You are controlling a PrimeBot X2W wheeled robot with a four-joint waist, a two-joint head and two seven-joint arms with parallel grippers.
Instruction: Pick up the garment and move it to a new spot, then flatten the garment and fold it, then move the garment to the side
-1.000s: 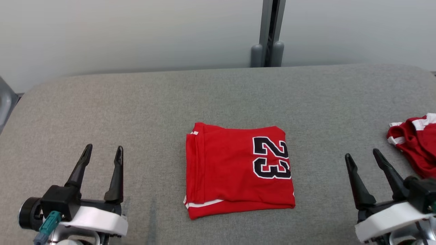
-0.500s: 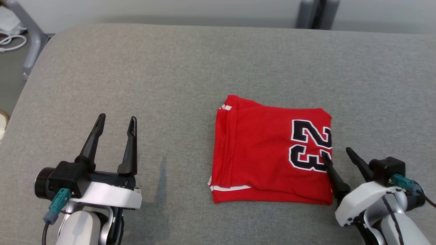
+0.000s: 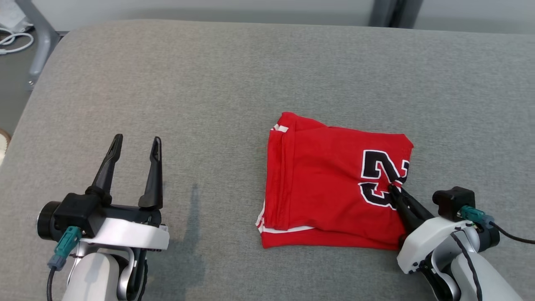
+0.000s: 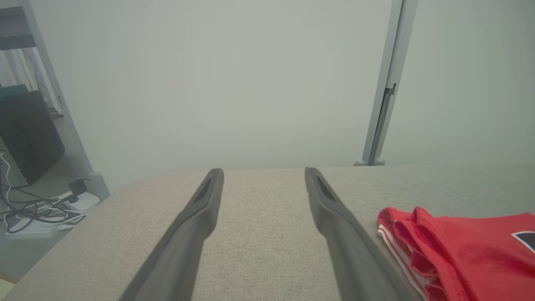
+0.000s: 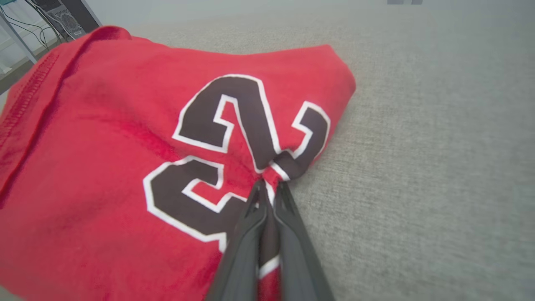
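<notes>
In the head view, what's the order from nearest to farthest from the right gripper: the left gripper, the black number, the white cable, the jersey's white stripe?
From the right gripper:
1. Black number: pinched at its tips, on the right side of the jersey.
2. White stripe: lower left of the jersey.
3. Left gripper: lower left.
4. White cable: floor, top left corner.

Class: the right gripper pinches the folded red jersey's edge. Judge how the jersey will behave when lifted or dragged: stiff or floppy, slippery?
Probably floppy: the jersey bunches where the right gripper pinches it. Lifted there, its layers would likely sag and unfold. Dragging may catch on the woven grey surface.
</notes>
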